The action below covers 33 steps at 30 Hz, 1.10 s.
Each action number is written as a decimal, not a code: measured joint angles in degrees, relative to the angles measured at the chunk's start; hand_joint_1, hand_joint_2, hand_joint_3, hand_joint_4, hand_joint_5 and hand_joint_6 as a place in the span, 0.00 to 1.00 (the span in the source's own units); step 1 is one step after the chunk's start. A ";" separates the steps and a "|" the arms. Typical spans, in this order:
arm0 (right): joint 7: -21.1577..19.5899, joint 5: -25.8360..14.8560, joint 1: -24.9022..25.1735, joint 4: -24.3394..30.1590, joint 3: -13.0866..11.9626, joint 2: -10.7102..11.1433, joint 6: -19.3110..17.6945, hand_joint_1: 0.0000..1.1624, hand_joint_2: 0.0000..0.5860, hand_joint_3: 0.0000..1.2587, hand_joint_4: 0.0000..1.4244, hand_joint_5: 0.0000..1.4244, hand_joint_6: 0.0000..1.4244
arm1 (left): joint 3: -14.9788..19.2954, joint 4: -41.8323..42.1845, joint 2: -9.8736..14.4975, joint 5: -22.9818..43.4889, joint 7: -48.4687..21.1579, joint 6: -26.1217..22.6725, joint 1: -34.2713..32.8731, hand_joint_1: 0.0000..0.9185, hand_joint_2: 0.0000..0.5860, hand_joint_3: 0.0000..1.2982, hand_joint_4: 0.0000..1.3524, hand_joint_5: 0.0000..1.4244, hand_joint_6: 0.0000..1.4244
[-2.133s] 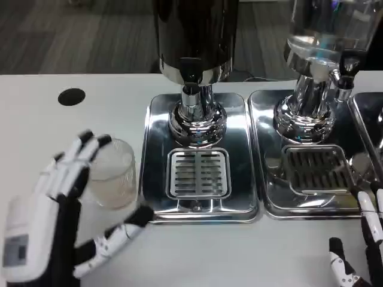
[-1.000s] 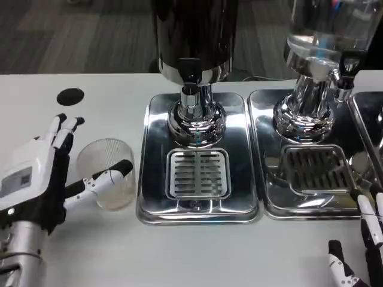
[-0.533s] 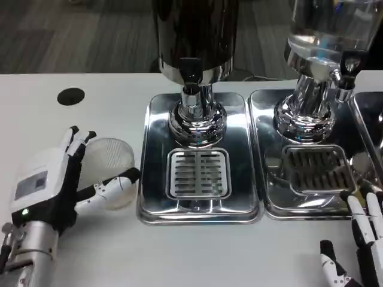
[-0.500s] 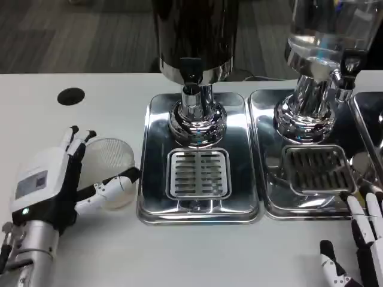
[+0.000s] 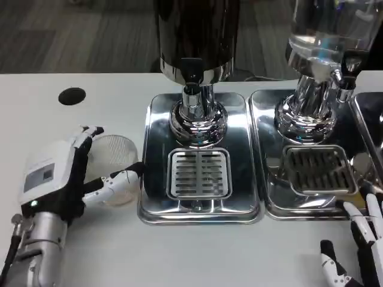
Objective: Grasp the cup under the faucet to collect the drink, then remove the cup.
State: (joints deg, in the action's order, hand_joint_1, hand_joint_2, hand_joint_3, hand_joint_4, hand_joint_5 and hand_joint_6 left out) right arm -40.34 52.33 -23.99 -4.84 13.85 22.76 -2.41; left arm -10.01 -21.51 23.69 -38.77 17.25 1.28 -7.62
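A clear plastic cup (image 5: 118, 160) stands on the white table just left of the steel drip tray (image 5: 157, 203). My left hand (image 5: 57, 179) wraps it from the left: the fingers (image 5: 85, 139) lie against its far left side and the thumb (image 5: 115, 183) presses across its near wall. The cup looks empty. The black faucet (image 5: 191, 73) of the dark dispenser hangs over the tray's grate (image 5: 198, 173), to the right of the cup. At the bottom right corner my right hand (image 5: 364, 242) rests with fingers apart and nothing in them.
A second dispenser with a clear tank (image 5: 326, 30) and its own tray (image 5: 272, 203) stands to the right. A black round hole (image 5: 72, 96) sits in the table at the far left. Bare table lies in front of the trays.
My left hand has turned upright and closed in around the cup from the left. The cup has shifted slightly right toward the tray. The right hand has barely moved.
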 measured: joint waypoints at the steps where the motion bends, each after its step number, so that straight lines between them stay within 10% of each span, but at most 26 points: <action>1: 0.00 0.00 -0.01 0.00 -0.02 0.02 -0.04 0.18 0.69 0.17 0.01 0.00 0.03 | -0.07 -0.07 0.00 0.02 0.00 0.01 -0.02 0.29 0.17 0.26 0.24 0.48 0.60; 10: -0.23 -0.82 -0.20 -0.01 -0.66 0.21 -1.81 0.18 0.70 0.19 0.01 0.00 0.05 | -0.60 -0.67 0.00 0.45 0.74 -0.18 -1.00 0.47 0.16 0.48 0.46 0.67 0.90; 33: -0.54 -1.87 -0.26 -1.47 -1.58 0.26 -4.03 0.17 0.73 0.21 0.02 0.00 0.06 | -2.45 2.82 -1.57 -1.37 7.92 -5.02 2.23 0.68 0.03 0.63 0.63 0.75 1.00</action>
State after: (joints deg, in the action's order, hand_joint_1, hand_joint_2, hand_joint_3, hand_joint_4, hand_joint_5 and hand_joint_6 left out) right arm -40.87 50.46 -24.26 -6.31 12.26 23.02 -6.44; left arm -12.46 -18.69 22.11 -40.13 25.17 -3.74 -5.40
